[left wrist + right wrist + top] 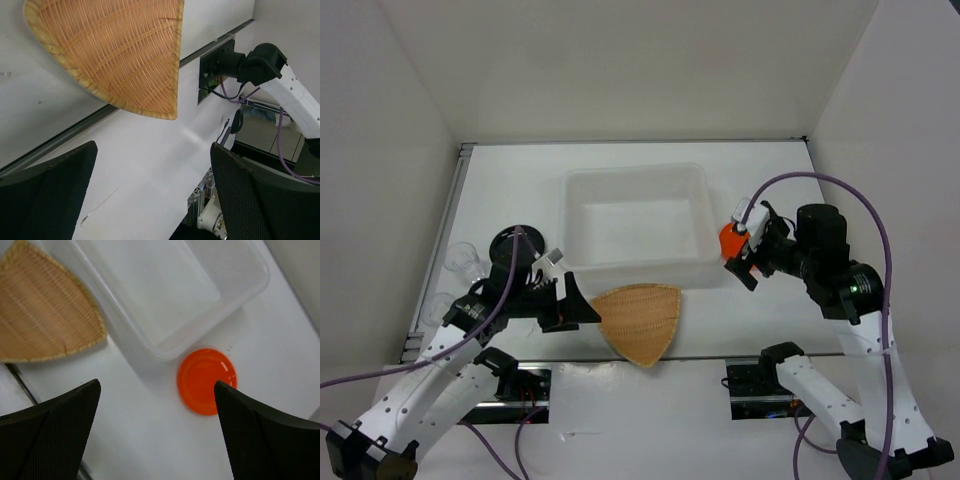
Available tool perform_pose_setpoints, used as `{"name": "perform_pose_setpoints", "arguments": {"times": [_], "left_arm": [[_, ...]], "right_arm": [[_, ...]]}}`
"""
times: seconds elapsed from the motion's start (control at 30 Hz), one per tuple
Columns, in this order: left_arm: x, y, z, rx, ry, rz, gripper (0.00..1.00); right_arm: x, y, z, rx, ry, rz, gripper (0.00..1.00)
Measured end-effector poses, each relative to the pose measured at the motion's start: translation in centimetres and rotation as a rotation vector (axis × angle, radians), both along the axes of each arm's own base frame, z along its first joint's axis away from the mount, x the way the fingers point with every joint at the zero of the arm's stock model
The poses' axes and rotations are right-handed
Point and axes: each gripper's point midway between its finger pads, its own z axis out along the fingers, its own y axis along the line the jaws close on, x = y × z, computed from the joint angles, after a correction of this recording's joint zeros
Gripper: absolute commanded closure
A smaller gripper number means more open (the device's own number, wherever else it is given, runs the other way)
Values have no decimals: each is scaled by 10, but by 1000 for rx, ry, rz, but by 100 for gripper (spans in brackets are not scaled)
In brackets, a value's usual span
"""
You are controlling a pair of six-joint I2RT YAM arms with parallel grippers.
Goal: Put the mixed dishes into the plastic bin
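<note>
Overhead: the tan woven rounded-triangle dish (pixel 640 320) lies just beside the near wall of the translucent white plastic bin (pixel 635 225). Left wrist: left gripper (pixel 152 147) wide, empty. Right wrist: right gripper (pixel 157 385) wide over the small round orange plate (pixel 206 381) beside the bin; lying flat, it may slip.

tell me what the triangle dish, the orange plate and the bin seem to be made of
The triangle dish looks like woven bamboo or rattan, matte tan: criss-cross strands, bound rim. The orange plate is probably glossy plastic, given its sharp white highlights. The bin seems translucent milky plastic, with smooth rounded corners.
</note>
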Motion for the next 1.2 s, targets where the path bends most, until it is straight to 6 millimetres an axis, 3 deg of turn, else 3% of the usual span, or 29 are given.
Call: {"name": "perform_pose_setpoints", "arguments": {"times": [0.13,0.33,0.43,0.53,0.63,0.77,0.93,1.07,1.2], "left_arm": [[-1,-1,-2,2,0,-6,0],[1,5,4,1,-49,50,0],[-1,4,14,-37,-68,71,0],[-6,-1,17,-66,-56,60,0],[-15,-14,11,-117,-13,11,0],[-30,-29,-14,-99,124,-40,0],[-44,-53,-40,20,266,-115,0],[-37,-67,-36,-6,273,-83,0],[-41,-67,-39,-67,293,-12,0]], "right_arm": [[-14,1,-10,-154,-190,213,2],[-68,4,-64,-354,-569,531,2],[-88,9,-73,-406,-733,628,2],[-93,13,-77,-412,-783,665,2],[-83,13,-76,-405,-783,634,2],[-51,7,-66,-394,-735,512,2],[-8,-8,-59,-340,-532,301,2],[18,-17,-27,-263,-437,122,2],[19,-25,-16,-204,-427,17,2]]}}
